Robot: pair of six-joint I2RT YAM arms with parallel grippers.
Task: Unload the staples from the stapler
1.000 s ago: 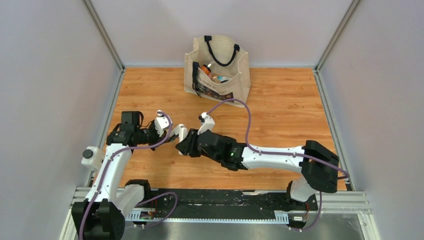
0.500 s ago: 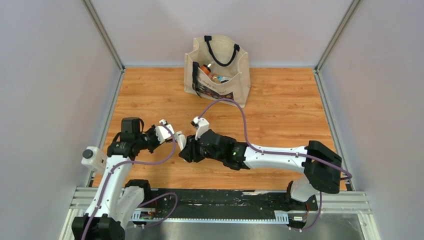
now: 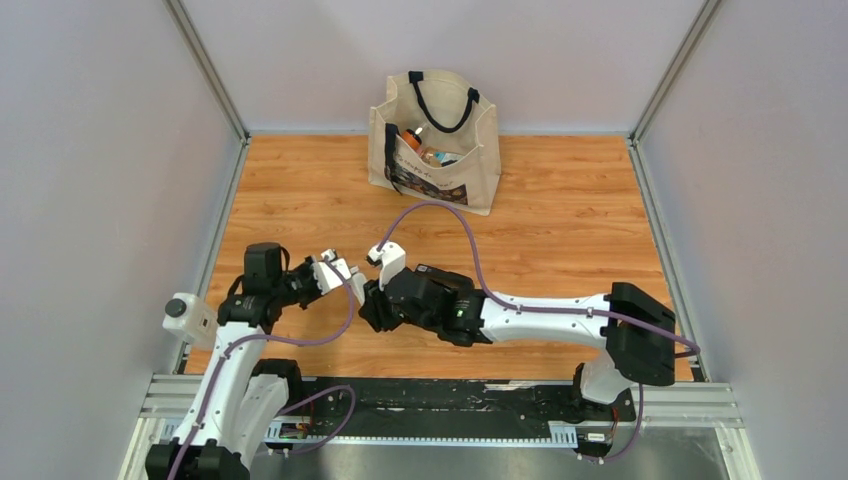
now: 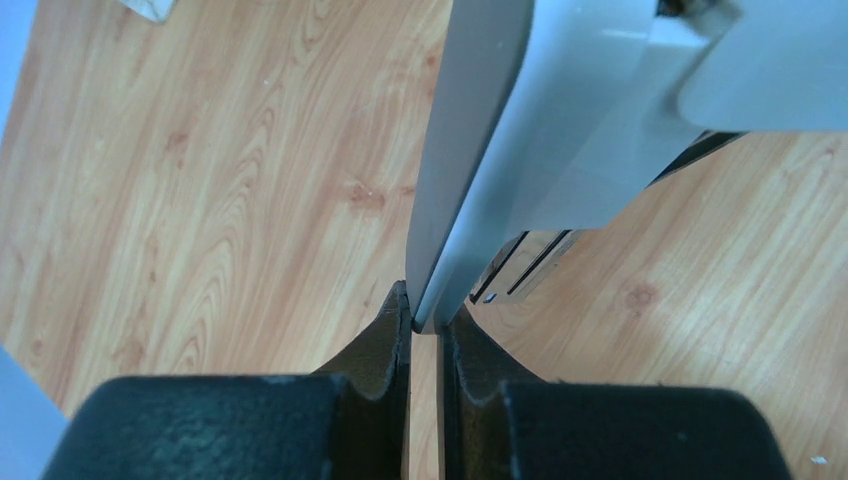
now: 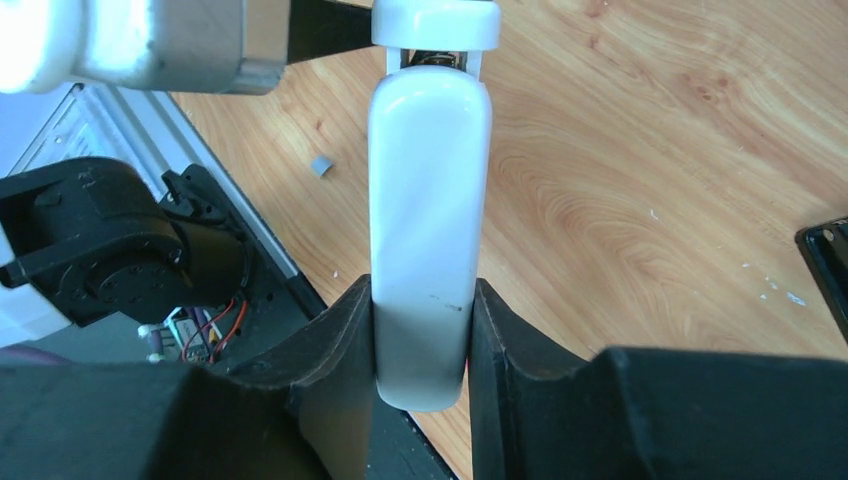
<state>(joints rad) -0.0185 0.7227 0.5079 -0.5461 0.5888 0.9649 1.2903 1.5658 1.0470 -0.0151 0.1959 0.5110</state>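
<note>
The stapler (image 3: pixel 357 284) in these frames is white, not black, and hangs open at its hinge between both grippers above the table. My right gripper (image 5: pixel 422 300) is shut on its white oblong arm (image 5: pixel 428 200), which points away toward the hinge (image 5: pixel 436 30). My left gripper (image 4: pixel 427 322) is shut on the thin edge of the other half (image 4: pixel 470 150), where a metal rail (image 4: pixel 522 268) shows. My left gripper's white camera mount shows at the top left of the right wrist view (image 5: pixel 180 45). A tiny grey bit (image 5: pixel 321 165), perhaps staples, lies on the wood. The grippers (image 3: pixel 346 281) (image 3: pixel 370 296) nearly touch.
A canvas tote bag (image 3: pixel 438 140) with items inside stands at the back centre. The table's metal front rail (image 5: pixel 130 130) and the left arm's black joint (image 5: pixel 100 240) lie just below the stapler. A black glossy edge (image 5: pixel 828 260) shows at the right; I cannot tell what it is.
Both grippers have stayed nearly in place, the right one shifting slightly toward the near edge, keeping hold of the stapler. The two grippers are closer together.
</note>
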